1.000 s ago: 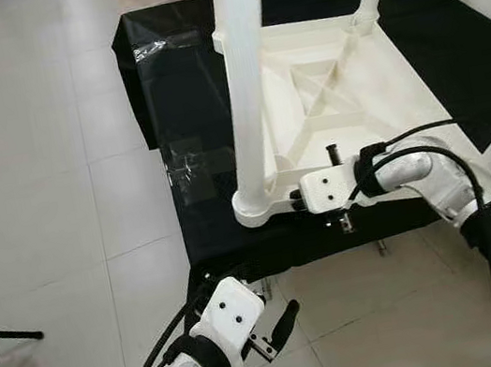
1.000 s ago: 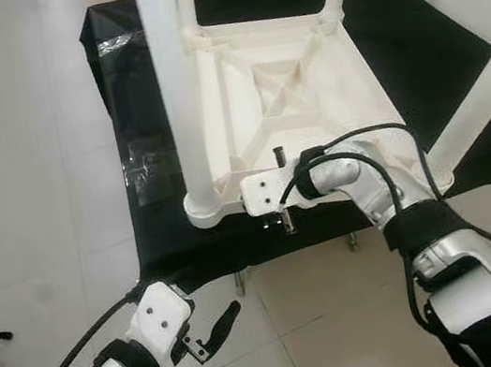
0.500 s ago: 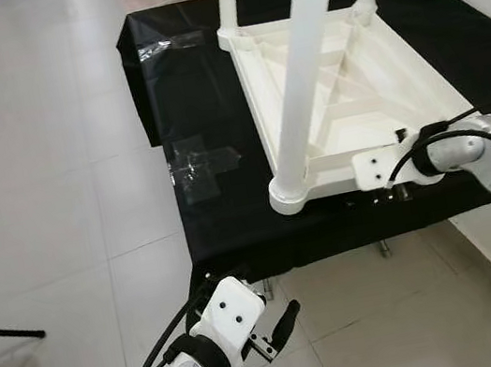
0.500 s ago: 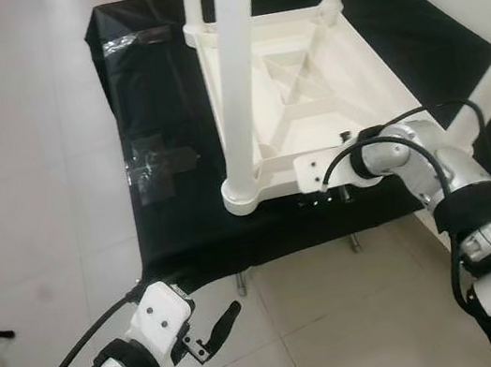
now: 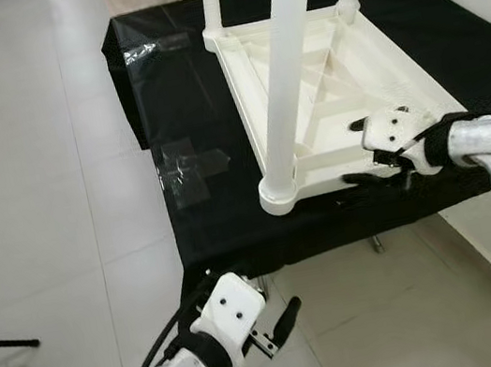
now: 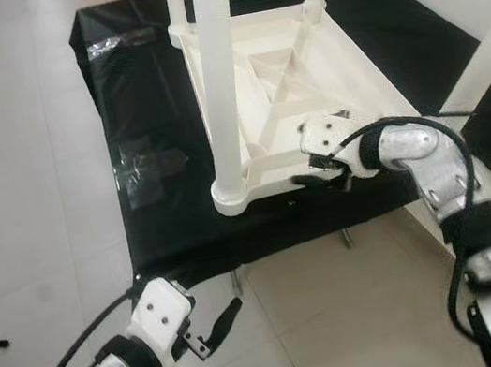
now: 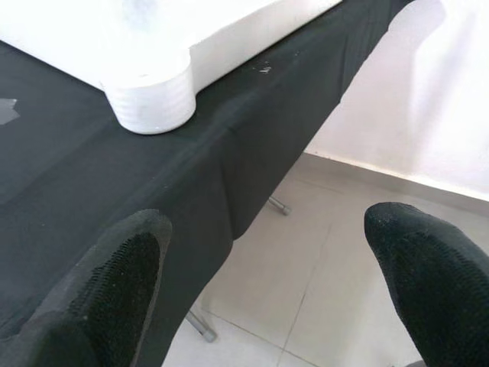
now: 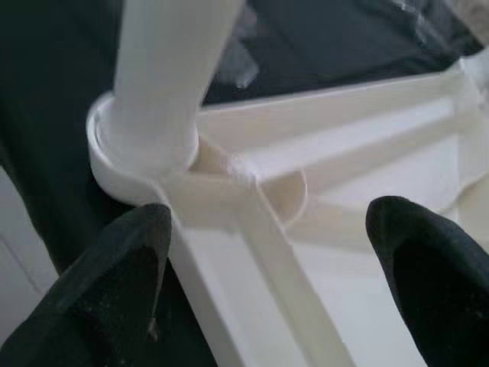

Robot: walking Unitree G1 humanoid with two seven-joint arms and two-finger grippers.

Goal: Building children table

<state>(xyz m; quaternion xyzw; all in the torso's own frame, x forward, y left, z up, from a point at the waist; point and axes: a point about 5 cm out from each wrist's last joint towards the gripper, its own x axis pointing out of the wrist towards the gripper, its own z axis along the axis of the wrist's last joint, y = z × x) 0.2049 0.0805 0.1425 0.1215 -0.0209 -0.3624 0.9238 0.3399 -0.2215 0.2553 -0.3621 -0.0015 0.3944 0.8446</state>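
We see a plain white plastic children's table lying upside down on a glossy black cloth-covered platform, which bears a clear tape patch. Both silver arms end in white housings with matte black fingers. Pale grey floor tiles show thin darker seams.

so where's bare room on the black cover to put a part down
The strip of black cover on the robot's left of the upturned white table, though tape patches lie there. The near edge by the right hand is crowded.
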